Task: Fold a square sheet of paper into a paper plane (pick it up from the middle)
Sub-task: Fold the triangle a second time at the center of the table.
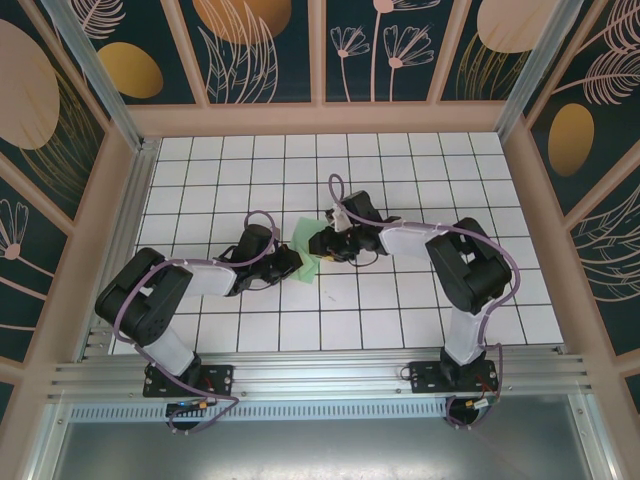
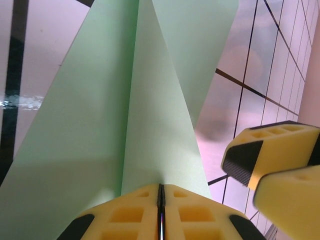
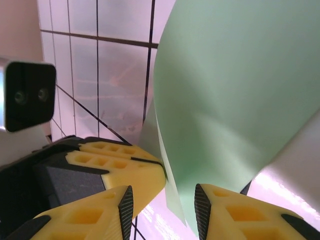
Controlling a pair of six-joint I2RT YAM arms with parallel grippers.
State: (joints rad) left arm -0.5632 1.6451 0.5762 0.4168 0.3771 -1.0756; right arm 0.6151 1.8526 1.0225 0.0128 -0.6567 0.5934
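White gridded tabletop [image 1: 400, 310] is sitting inside dark floral wall panels [image 1: 270, 50]; at its middle the left gripper [image 2: 161, 195] is pinching the green paper plane [image 2: 150, 125], while the right gripper [image 3: 164, 195] is standing parted around its edge.

Overhead camera looks down on the counter [image 1: 400, 300] from behind both arms [image 1: 205, 280]; wrist cameras peer close past their fingers [image 2: 125, 216] at the same green paper [image 1: 309, 265]
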